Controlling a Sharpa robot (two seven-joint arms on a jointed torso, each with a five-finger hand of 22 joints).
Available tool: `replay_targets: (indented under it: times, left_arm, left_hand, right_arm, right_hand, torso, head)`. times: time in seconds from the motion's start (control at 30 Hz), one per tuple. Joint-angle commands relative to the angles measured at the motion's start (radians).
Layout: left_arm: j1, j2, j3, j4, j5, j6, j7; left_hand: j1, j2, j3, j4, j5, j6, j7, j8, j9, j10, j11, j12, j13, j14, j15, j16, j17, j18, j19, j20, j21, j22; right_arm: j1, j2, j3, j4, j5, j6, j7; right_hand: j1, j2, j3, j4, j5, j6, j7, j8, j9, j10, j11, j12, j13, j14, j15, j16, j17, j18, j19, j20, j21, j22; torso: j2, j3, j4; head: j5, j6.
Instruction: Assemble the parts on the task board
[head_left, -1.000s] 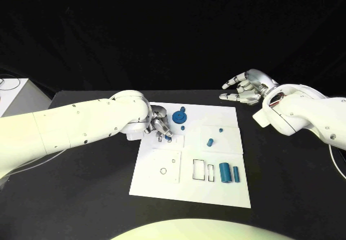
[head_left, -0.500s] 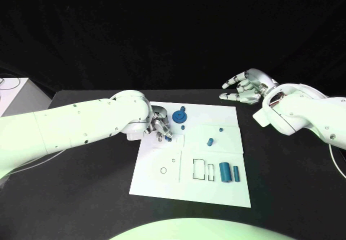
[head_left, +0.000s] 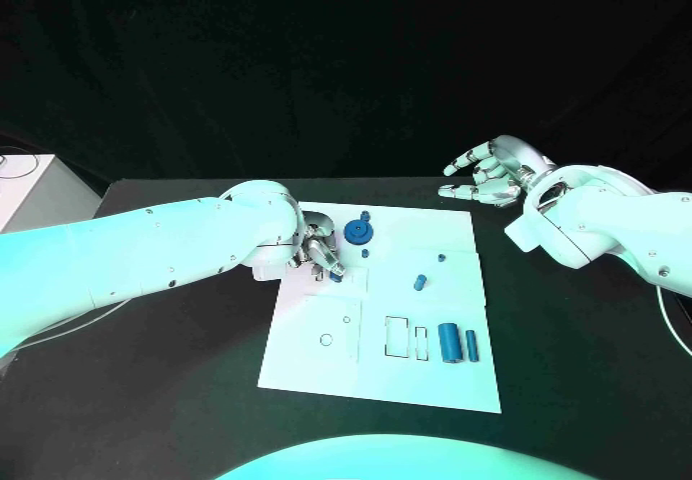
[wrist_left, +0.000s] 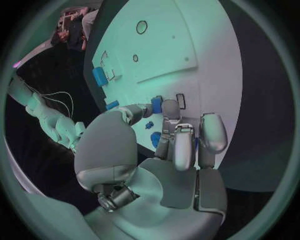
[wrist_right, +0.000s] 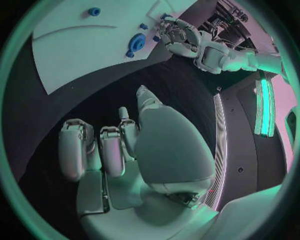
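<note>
The white task board (head_left: 382, 375) lies in the middle of the black table. My left hand (head_left: 319, 250) is over its back left corner and pinches a small blue part (wrist_left: 157, 104) between thumb and fingers, just above the board (wrist_left: 187, 45) beside a small slot outline (wrist_left: 180, 101). A blue disc (head_left: 356, 235) and a small blue peg (head_left: 366, 217) lie just right of that hand. My right hand (head_left: 490, 171) hangs in the air beyond the board's back right corner, fingers apart and holding nothing; its wrist view shows its palm (wrist_right: 153, 145).
More blue parts lie on the board: a short piece (head_left: 420, 283), a tiny one (head_left: 438, 261) and two cylinders (head_left: 450, 345) (head_left: 472, 347) near rectangular outlines (head_left: 397, 338). A white box (head_left: 29, 190) stands at the table's far left.
The left hand's fingertips with the blue part have shifted slightly over the board, at about the same height. The right hand has stayed in place.
</note>
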Motion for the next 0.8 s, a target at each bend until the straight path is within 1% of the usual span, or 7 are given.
replay_targets:
  times: [0.03,0.53,0.67,0.8]
  left_arm:
    - [-0.002,0.002,-0.001,0.004,-0.008,0.022,0.004]
    - [-0.004,0.001,-0.002,0.002,-0.009,0.025,0.003]
    - [-0.007,0.003,-0.003,-0.003,-0.01,0.026,0.003]
    - [-0.009,0.005,-0.005,-0.005,-0.012,0.027,0.003]
  left_hand:
    - [0.003,0.005,0.212,-0.22,0.004,0.01,-0.005,0.003,0.099,0.005,-0.01,0.002,-0.002,0.072,-0.006,0.003,0.151,-0.019,0.006,0.0,0.005,0.0]
    - [0.002,0.005,0.212,-0.22,0.006,0.011,-0.005,0.003,0.1,0.006,-0.01,0.003,-0.001,0.072,-0.007,0.003,0.151,-0.019,0.007,0.0,0.006,0.002]
    - [0.002,0.005,0.212,-0.22,0.006,0.011,-0.005,0.003,0.1,0.006,-0.01,0.003,-0.001,0.072,-0.007,0.003,0.151,-0.019,0.007,0.0,0.006,0.002]
    - [0.002,0.005,0.212,-0.22,0.006,0.011,-0.005,0.003,0.1,0.006,-0.01,0.003,-0.001,0.072,-0.007,0.003,0.151,-0.019,0.007,0.0,0.006,0.002]
  right_arm:
    - [0.0,0.0,0.0,-0.001,-0.01,0.002,0.007]
    - [-0.003,0.002,0.0,-0.002,-0.022,0.002,0.008]
    - [-0.003,0.001,0.0,0.0,-0.037,0.001,0.009]
    - [-0.003,0.001,0.0,0.0,-0.042,0.001,0.009]
  right_hand:
    - [-0.009,-0.002,0.007,0.001,0.002,-0.006,-0.001,0.006,0.001,-0.006,0.001,-0.003,0.072,0.072,-0.006,-0.006,0.154,0.018,0.003,-0.005,-0.006,0.168]
    - [-0.01,-0.001,0.007,0.001,0.003,-0.006,-0.001,0.007,0.001,-0.006,0.001,-0.003,0.072,0.072,-0.006,-0.006,0.154,0.018,0.003,-0.005,-0.007,0.168]
    - [-0.011,0.0,0.007,0.001,0.004,-0.005,-0.001,0.008,0.001,-0.005,0.001,-0.002,0.072,0.072,-0.006,-0.006,0.153,0.018,0.003,-0.005,-0.008,0.168]
    - [-0.011,0.0,0.007,0.001,0.004,-0.005,-0.001,0.008,0.001,-0.005,0.001,-0.002,0.072,0.072,-0.006,-0.006,0.153,0.018,0.003,-0.005,-0.008,0.168]
  torso:
    - [0.0,0.0003,0.0009]
    - [0.0,0.0008,0.0001]
    - [0.001,0.0011,-0.0009]
    - [0.001,0.001,0.0004]
  head:
    - [0.0,-0.003]
    - [0.0,-0.004]
    - [0.0,-0.006]
    - [-0.002,-0.009]
